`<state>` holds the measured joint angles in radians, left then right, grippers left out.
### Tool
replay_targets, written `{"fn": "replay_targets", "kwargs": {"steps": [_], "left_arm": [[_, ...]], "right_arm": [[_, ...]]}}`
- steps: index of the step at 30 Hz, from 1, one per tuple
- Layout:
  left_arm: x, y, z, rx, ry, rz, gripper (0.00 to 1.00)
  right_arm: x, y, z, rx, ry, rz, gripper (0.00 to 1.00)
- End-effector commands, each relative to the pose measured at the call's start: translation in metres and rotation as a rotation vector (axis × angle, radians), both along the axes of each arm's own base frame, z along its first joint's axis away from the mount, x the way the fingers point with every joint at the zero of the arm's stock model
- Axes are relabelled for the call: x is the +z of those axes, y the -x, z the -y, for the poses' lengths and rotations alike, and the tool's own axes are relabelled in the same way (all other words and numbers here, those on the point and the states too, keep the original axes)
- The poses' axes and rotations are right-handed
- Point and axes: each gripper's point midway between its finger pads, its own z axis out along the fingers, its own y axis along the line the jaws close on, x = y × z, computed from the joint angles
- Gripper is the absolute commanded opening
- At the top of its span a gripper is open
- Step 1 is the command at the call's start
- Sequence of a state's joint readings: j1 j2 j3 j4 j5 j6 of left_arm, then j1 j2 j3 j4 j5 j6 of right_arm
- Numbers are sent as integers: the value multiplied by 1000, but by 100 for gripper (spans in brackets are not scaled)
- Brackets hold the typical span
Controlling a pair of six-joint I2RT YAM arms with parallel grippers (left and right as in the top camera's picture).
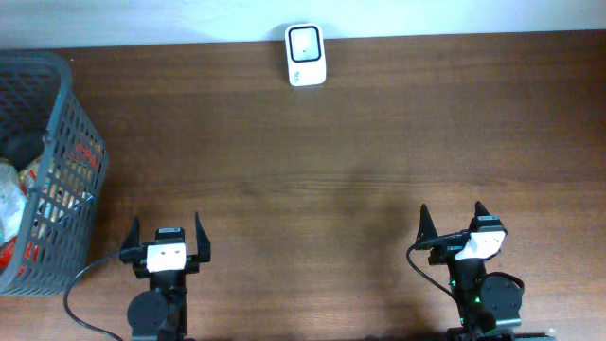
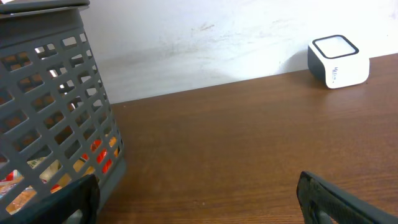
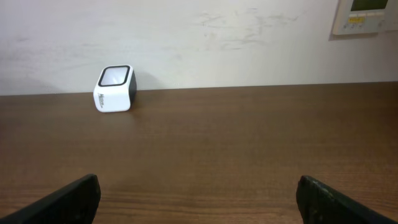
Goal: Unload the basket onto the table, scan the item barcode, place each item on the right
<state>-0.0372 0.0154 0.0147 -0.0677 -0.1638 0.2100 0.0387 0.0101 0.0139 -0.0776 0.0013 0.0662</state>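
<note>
- overhead: the task looks to be at its first step. the left gripper (image 1: 166, 232) at 7 o'clock and the right gripper (image 1: 453, 220) at 5 o'clock hover over the desk (image 1: 360, 142), jaws wide open and empty. the scanner (image 1: 306, 55) stands at 12 o'clock. the items (image 1: 11, 194) lie in the basket (image 1: 71, 142) at 9 o'clock.
- left wrist: the basket is near at 10 o'clock, with packets visible through its mesh.
- right wrist: the scanner shows, at 11 o'clock. i think the left arm should next reach into the basket and take one item.
</note>
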Motion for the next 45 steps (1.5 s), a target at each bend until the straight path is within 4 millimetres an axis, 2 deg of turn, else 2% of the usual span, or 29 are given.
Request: {"fn": "replay_targets", "kwargs": {"steps": [1,9,11,16,23,25,27,31,38,42,45], "left_arm": [[-1,0,3,-15,-12,-1,99],[-1,0,2,-12,-15,-1,99],[0,2,-9,51,-88,-6,99],[1,2,-11,63,-90,-6,99],[1,2,-9,51,-89,-4,99],[5,0,1,-9,-85,15,99],[17,-2,14,-81,-81,68,99],[45,2,15,-86,-46,143,99],[97,0,27,-153,-32,132,99],[142,-11,37,-214,-12,102,99],[177,-31,43,-240,-4,13,99]], "right_arm": [[-3,0,1,-4,6,-3,99],[-3,0,1,-4,6,-3,99],[-3,0,1,-4,6,-3,99],[-3,0,1,-4,6,-3,99],[-3,0,1,-4,6,-3,98],[-3,0,1,-4,6,-3,99],[-3,0,1,-4,6,-3,99],[-3,0,1,-4,6,-3,99],[-3,0,1,-4,6,-3,99],[-3,0,1,-4,6,-3,99],[-3,0,1,-4,6,-3,99]]}}
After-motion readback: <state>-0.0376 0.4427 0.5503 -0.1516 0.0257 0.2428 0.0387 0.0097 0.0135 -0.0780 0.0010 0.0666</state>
